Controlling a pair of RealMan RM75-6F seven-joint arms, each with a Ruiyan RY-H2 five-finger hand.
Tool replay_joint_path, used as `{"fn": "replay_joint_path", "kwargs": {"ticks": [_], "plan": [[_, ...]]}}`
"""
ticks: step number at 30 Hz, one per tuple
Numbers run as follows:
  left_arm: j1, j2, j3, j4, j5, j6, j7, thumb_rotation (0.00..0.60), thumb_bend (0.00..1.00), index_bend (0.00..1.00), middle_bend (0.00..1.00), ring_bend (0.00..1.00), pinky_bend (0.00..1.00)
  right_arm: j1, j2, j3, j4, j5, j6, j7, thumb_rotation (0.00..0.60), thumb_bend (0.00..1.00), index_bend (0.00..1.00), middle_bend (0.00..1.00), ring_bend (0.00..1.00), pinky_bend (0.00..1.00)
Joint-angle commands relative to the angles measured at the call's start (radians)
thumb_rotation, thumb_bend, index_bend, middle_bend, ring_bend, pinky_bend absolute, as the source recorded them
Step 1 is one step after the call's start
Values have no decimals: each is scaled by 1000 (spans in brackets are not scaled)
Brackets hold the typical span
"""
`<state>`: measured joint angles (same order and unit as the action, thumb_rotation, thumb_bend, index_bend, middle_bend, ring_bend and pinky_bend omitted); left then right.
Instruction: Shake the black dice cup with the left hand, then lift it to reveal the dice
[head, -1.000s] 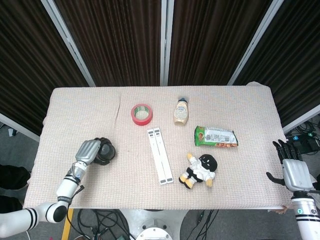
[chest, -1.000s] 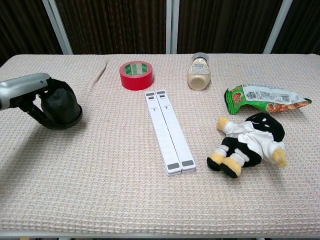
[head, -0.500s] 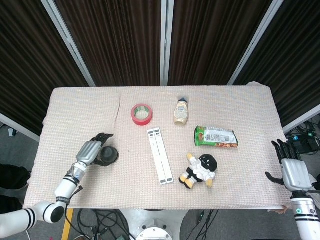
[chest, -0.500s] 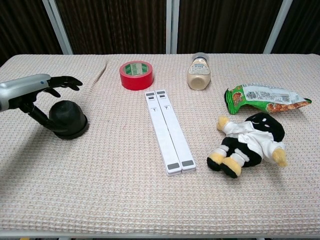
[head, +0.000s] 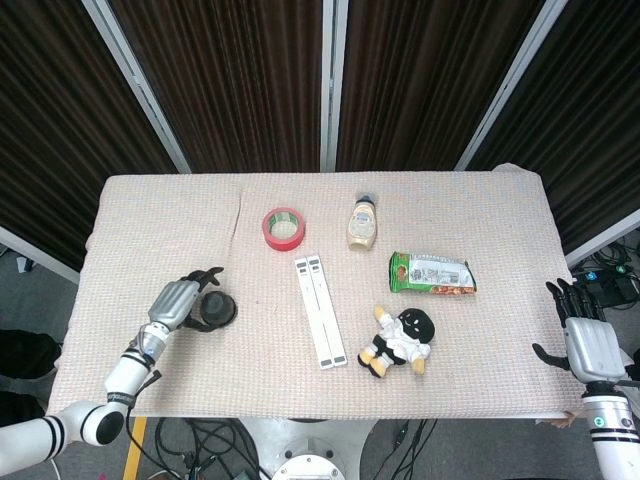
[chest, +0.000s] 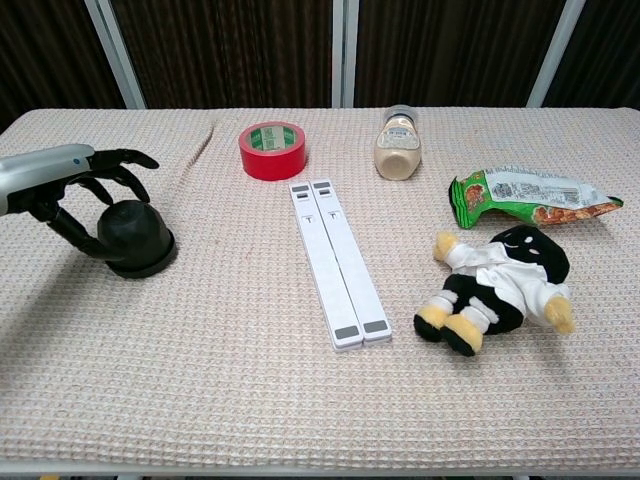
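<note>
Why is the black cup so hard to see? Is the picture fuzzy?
Head view: sharp, but the dice cup and the left hand show small, dark fingers blending with it. Chest view: clearer, a soft sheen on the cup's dome, even light, faint shadows.

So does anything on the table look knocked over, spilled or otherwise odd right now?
Nothing spilled or damaged. The sauce bottle lies on its side rather than upright, and the plush doll is sprawled on its back. The black dice cup sits mouth-down on the cloth, with the left hand arched over it.
</note>
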<state>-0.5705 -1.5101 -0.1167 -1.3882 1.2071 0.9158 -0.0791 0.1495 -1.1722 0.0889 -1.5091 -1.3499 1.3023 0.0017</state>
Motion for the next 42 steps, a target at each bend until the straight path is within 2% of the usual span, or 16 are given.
{"fn": "replay_joint_path", "kwargs": {"ticks": [1, 13, 23, 29, 37, 39, 42], "plan": [[3, -8, -11, 0, -9, 13, 3, 600, 126, 141, 319, 210, 310, 0, -1, 0, 1, 1, -1, 0, 600, 101, 0, 0, 0, 0], [11, 7, -34, -45, -6, 43, -14, 600, 197, 221, 410, 273, 369, 1, -3, 0, 1, 2, -2, -4, 600, 101, 0, 0, 0, 0], [6, 59, -65, -89, -9, 74, 18, 600, 212, 234, 413, 274, 371, 0, -2, 1, 1, 2, -1, -1, 600, 101, 0, 0, 0, 0], [-10, 38, -90, 5, -74, 65, 72, 600, 213, 247, 413, 275, 371, 3, -6, -1, 5, 2, -7, 0, 600, 101, 0, 0, 0, 0], [-43, -39, -123, 198, -166, -17, 45, 600, 199, 234, 410, 274, 369, 0, -3, -2, -6, 0, 1, -10, 600, 101, 0, 0, 0, 0], [-44, -45, -120, 215, -163, -28, 36, 600, 180, 225, 392, 262, 357, -2, -1, -2, -7, 1, 3, -10, 600, 101, 0, 0, 0, 0], [-37, -42, -115, 209, -142, -33, -3, 600, 128, 217, 308, 198, 303, -1, 2, 1, -8, 7, 1, -10, 600, 101, 0, 0, 0, 0]]}}
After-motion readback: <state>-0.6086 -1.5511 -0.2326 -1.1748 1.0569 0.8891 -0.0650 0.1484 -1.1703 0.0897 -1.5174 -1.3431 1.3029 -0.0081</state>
